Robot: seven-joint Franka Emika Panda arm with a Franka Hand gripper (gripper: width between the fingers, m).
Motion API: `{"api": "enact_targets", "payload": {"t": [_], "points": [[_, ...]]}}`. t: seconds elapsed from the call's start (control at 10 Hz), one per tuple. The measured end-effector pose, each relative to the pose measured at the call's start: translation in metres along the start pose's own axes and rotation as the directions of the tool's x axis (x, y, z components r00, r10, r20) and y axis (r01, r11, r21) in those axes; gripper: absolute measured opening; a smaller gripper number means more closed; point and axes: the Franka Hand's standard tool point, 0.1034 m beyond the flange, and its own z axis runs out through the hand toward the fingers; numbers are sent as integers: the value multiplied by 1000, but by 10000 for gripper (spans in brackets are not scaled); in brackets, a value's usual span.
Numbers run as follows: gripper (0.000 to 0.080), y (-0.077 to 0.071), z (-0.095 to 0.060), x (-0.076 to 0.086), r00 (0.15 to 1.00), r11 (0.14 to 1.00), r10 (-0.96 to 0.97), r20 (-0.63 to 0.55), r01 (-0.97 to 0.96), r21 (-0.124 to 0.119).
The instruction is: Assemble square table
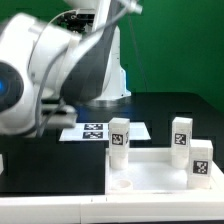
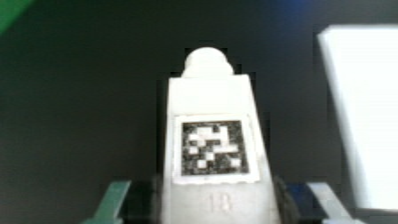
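In the wrist view a white block leg [image 2: 217, 130] with a black-and-white tag and a rounded tip sits lengthwise between my gripper's [image 2: 221, 202] fingers [image 2: 121, 200]. The jaws stand close against its two sides. The gripper shows blurred at the lower end of the arm in the exterior view. The square panel [image 1: 150, 175] lies at the front on the exterior view's right. The marker board's edge also shows in the wrist view [image 2: 365, 90]. Three tagged legs stand at the panel: one [image 1: 119, 138] at its back left corner, one [image 1: 181, 133] near its back right corner and one [image 1: 201, 160] at the right.
The marker board [image 1: 95, 130] lies on the black table behind the panel. The bulky arm [image 1: 50, 70] fills the exterior view's left half. A green wall stands at the back.
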Motion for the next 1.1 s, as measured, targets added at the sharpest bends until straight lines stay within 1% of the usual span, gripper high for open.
{"api": "enact_targets", "payload": {"t": [0.1, 0.2, 0.4, 0.5, 0.6, 0.7, 0.8, 0.9, 1.0, 1.1], "points": [[285, -6, -28, -13, 999, 1000, -8, -32, 8, 4], [285, -6, -46, -12, 993, 999, -27, -117, 25, -21], [285, -3, -45, -8, 967, 999, -39, -252, 31, -35], [285, -2, -48, -7, 946, 999, -44, -320, 32, -43], [285, -4, -50, -9, 936, 999, -46, -350, 33, -43], [285, -23, -68, -7, 914, 1000, -6, -405, 11, 11], [285, -45, -103, -7, 863, 998, -9, -505, 37, 46], [285, -51, -133, -15, 808, 998, -18, -588, 46, 32], [285, -49, -145, -15, 737, 998, -50, -674, 64, -4], [285, -47, -142, -15, 686, 999, -42, -727, 53, -7]]}}
